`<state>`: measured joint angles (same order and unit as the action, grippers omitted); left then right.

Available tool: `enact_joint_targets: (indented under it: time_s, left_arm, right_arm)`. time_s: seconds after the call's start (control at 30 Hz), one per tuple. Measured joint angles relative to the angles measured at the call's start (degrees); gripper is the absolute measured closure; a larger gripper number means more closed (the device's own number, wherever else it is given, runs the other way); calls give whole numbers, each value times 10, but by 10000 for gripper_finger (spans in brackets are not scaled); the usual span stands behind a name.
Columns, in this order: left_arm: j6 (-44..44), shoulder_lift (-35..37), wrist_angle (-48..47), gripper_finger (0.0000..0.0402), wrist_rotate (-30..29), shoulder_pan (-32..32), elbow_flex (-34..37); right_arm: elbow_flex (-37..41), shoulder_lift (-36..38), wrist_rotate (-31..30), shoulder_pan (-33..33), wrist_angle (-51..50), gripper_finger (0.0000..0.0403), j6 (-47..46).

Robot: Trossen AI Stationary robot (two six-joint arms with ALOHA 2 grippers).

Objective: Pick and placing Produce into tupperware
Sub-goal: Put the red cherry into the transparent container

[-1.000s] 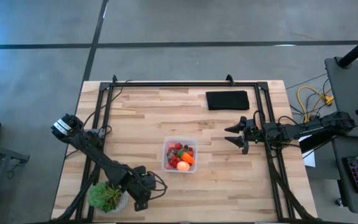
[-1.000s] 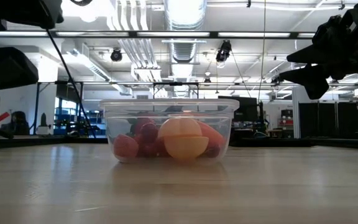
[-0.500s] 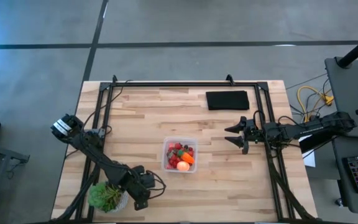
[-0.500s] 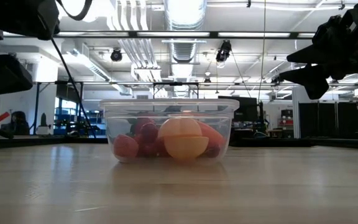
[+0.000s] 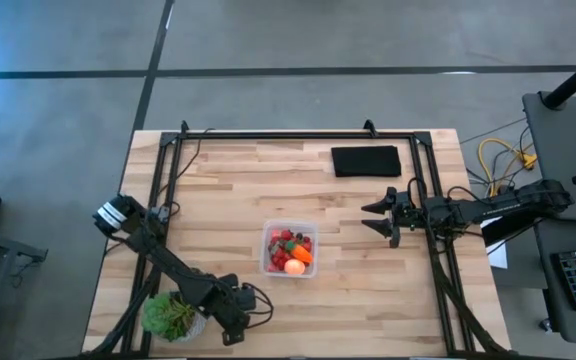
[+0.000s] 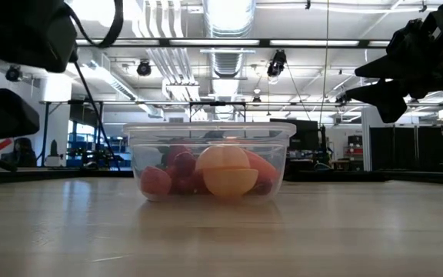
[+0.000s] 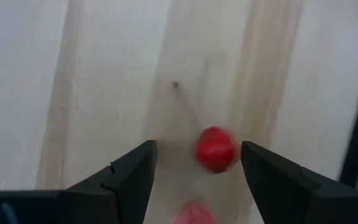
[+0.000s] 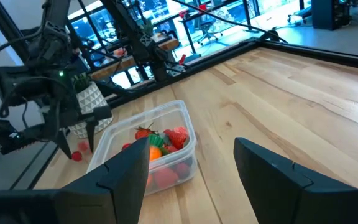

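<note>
The clear square tupperware (image 5: 289,250) stands on the wooden table's middle. It holds red strawberry pieces, the orange carrot piece and the round pink-orange fruit (image 6: 225,171). One loose red cherry lies on the table near the near edge, also seen from the right wrist as a small red piece (image 8: 76,155). My left gripper (image 7: 197,163) hangs open above it, fingers pointing down on either side, touching nothing. A blurred pink shape shows just below the cherry in the left wrist view. My right gripper (image 5: 380,217) waits open, right of the tupperware (image 8: 151,152).
A leafy potted plant (image 5: 172,316) stands at the near-left corner, close beside my left gripper (image 5: 232,328). A flat black pad (image 5: 366,160) lies near the far edge. Black frame rails run along the table's left, right and far sides. Bare wood lies around the tupperware.
My left gripper has moved a little toward the table's near edge, and its arm has swung with it. The tupperware and my right arm have kept still.
</note>
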<state>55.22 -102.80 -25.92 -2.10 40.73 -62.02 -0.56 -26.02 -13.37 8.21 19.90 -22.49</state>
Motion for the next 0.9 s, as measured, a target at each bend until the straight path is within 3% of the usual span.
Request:
enact_joint_targets:
  time_s: [0.57,0.9]
  left_arm:
    - [1,-13,-7,182,-20,4,-4]
    - [1,-13,-22,270,-29,4,-3]
  right_arm:
    - [0,0,0,0,0,177,0]
    - [0,0,0,0,0,177,0]
